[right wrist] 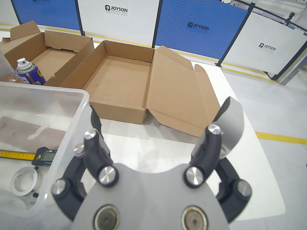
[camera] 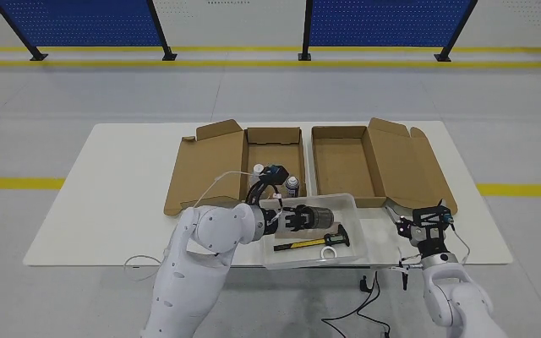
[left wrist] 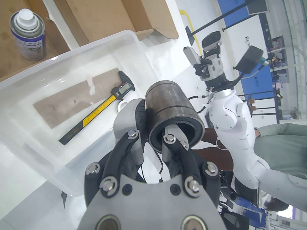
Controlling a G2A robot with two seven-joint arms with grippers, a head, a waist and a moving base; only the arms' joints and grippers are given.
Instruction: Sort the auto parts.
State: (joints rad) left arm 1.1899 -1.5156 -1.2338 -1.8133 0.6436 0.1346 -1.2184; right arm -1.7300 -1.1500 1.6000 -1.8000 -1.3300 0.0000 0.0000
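One metal cylinder (left wrist: pixel 170 106), one caliper (left wrist: pixel 96 113), one white ring (right wrist: pixel 24 180), one clear bin (left wrist: pixel 72 53), two cardboard boxes (camera: pixel 275 156) (camera: pixel 342 169). The left tool (left wrist: pixel 156 123) pinches the cylinder's wall, one finger inside it, above the bin. The right tool (right wrist: pixel 163 112) gapes empty over the desk (camera: pixel 110 194).

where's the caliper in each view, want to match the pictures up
Top view: caliper lies in the clear bin, robot-side of the held metal cylinder.
Left wrist view: caliper on the bin floor beside the brown sheet, left of the cylinder.
Right wrist view: caliper seen through the bin wall, display head near the white ring.
Shared landmark: the blue spray can in the cardboard box behind the bin.
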